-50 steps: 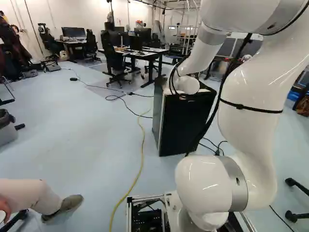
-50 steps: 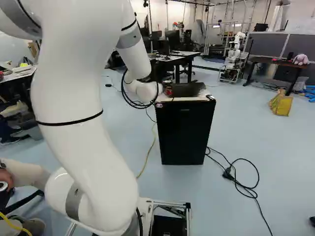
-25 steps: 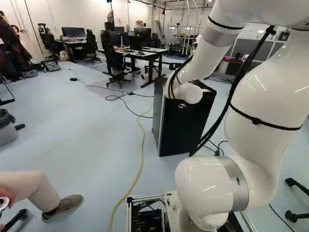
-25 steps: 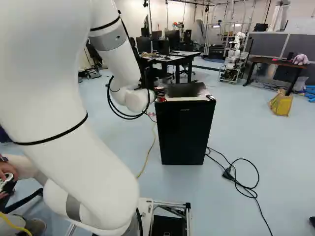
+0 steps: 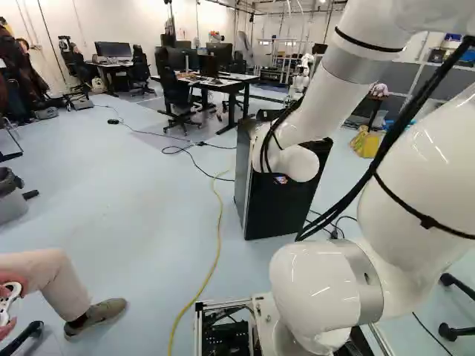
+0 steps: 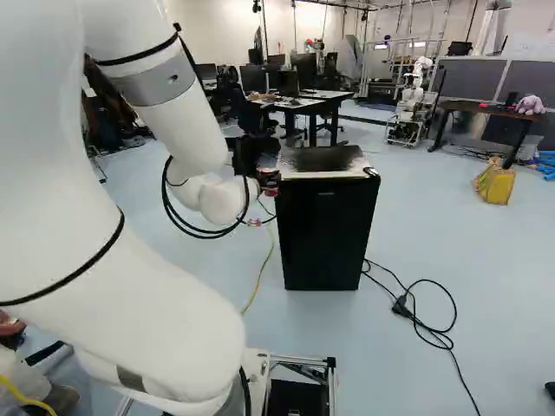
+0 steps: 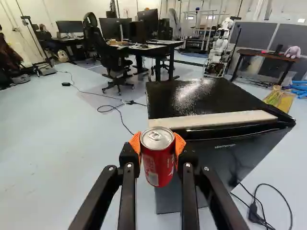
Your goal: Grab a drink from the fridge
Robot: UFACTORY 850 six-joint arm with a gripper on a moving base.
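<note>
In the right base view my gripper is partly hidden behind the white wrist, near the top left front corner of the black fridge. The wrist view shows the gripper shut on a red drink can, an orange pad pressed to either side of it. The can stands upright with its silver lid up. Behind it lies the fridge's glossy black top, a pale strip along the front edge. The fridge door is closed. In the left base view the wrist covers part of the fridge.
Cables lie on the floor right of the fridge, and a yellow cable runs left of it. Desks and chairs stand beyond. Another robot stands far back. A person's leg is near the base's left side.
The arm has swung left and lower in the right base view, carrying the can from over the fridge's top to beside its left front corner. The base has not moved.
</note>
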